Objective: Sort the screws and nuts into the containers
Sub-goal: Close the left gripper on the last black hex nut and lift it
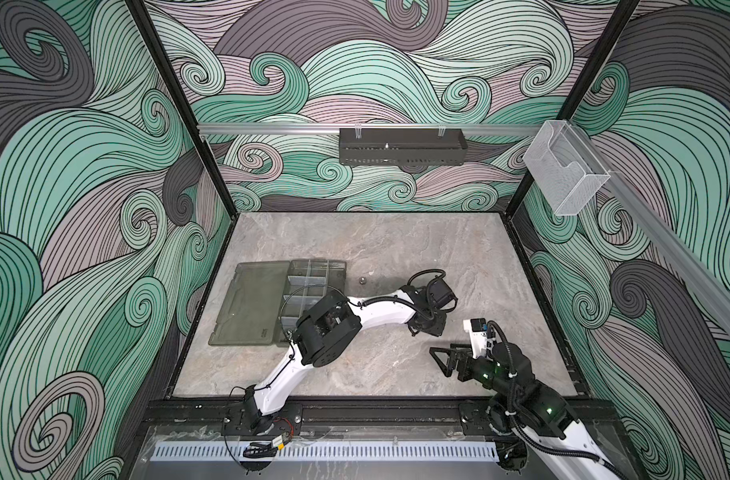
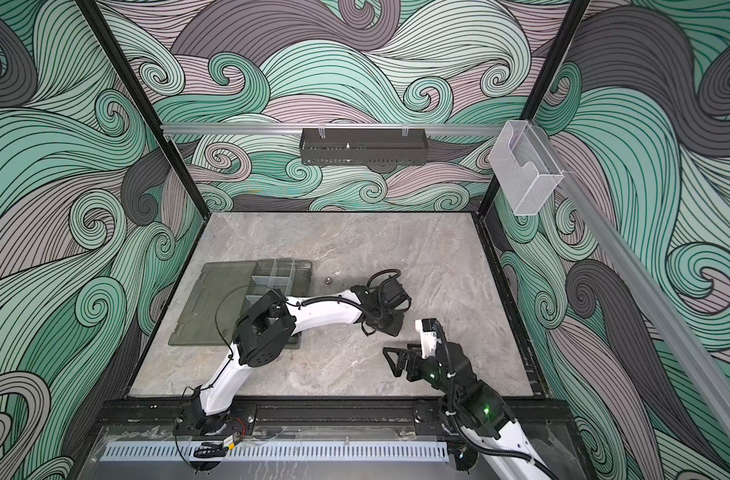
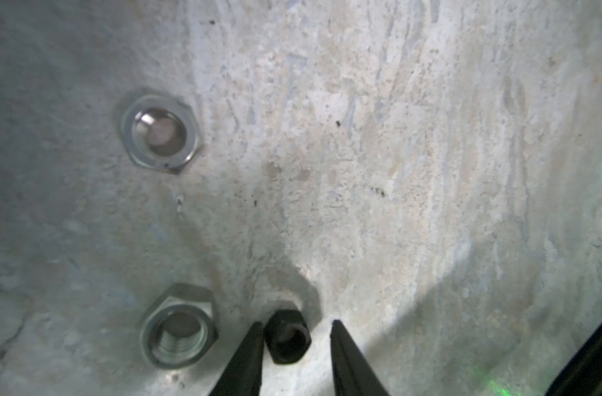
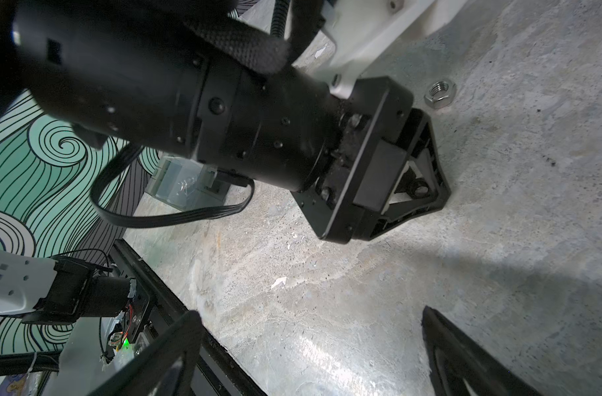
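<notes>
While silver nuts [image 3: 160, 133] gleam, black nut [image 3: 287, 337] looks matte.

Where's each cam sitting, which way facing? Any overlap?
Both top views: high at front, angled down over table and back wall; left arm and right arm show.
Left wrist: on left arm, facing down; left hand fingertips straddle a black hex fastener.
Right wrist: on right arm, facing across the table; right hand fingertips show.
Shared: right wrist and top views both catch the left hand.
</notes>
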